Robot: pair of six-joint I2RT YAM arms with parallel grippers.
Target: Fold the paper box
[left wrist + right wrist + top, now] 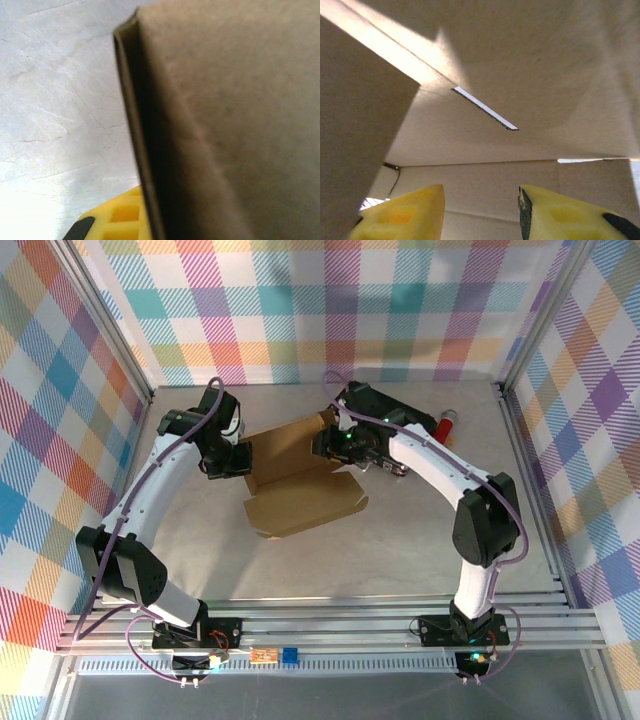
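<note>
The paper box [305, 502] is a brown cardboard sheet, partly folded, with one panel held above the table and a back panel raised. My left gripper [238, 455] is shut on the raised wall at the box's left edge. In the left wrist view that wall [225, 125] runs edge-on beside one yellow finger [117, 217] and hides the other. My right gripper [325, 445] is at the right end of the raised panel. In the right wrist view it [480, 210] is open, facing the inner cardboard [485, 180], with a slit [485, 107] above and nothing between the fingers.
A black case [400, 408] lies at the back right behind the right arm, with a red-ended cylinder [447, 424] beside it. Aluminium rails [520, 470] and checked walls fence the grey table [400, 540].
</note>
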